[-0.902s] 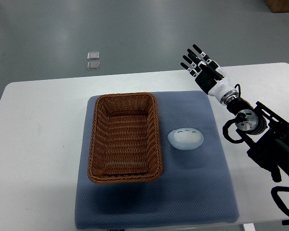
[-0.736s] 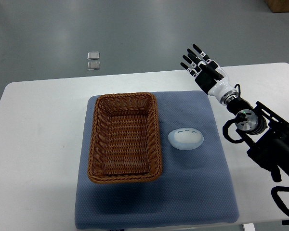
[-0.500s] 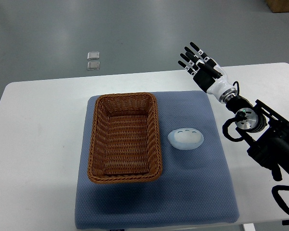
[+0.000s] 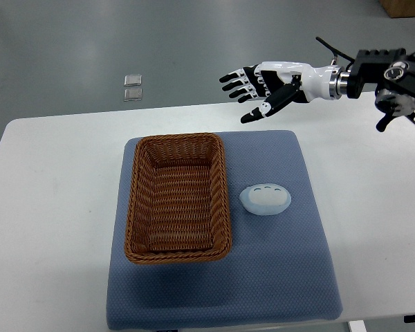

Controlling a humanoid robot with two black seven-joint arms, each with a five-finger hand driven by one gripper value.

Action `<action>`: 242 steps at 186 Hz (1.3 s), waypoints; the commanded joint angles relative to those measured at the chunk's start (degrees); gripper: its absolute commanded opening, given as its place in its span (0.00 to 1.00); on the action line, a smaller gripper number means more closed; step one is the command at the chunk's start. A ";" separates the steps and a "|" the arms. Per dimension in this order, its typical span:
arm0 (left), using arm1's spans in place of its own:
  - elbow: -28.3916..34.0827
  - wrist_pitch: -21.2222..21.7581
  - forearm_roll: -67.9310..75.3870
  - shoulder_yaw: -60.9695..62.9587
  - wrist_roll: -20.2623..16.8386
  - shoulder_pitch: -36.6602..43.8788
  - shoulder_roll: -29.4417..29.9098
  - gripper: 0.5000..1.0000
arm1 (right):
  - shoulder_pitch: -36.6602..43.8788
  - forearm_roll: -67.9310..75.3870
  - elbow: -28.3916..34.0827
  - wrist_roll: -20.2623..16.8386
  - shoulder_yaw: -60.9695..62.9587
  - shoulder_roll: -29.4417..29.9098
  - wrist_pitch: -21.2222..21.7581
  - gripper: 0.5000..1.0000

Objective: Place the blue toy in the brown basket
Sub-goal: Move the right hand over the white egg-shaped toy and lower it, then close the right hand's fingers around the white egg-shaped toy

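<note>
A pale blue oval toy (image 4: 265,199) lies on the blue mat (image 4: 277,277), just right of the brown wicker basket (image 4: 178,197). The basket holds nothing. My right hand (image 4: 257,86) reaches in from the upper right, raised over the table's far edge, fingers spread and holding nothing. It hangs well beyond the toy, with open mat between them. My left arm does not show.
The mat lies on a white table (image 4: 48,207). Two small clear packets (image 4: 133,88) rest on the grey floor beyond the table. A brown box corner (image 4: 404,7) shows at the top right.
My right arm has swung up and leftward: the forearm now lies level along the top right, and the hand has moved left past the table's far edge. Toy and basket stayed put.
</note>
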 commanded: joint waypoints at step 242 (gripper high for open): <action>0.34 -0.34 0.02 0.28 0.05 0.02 0.00 1.00 | 11.46 -5.33 25.37 -9.22 -35.45 -4.05 -23.03 0.72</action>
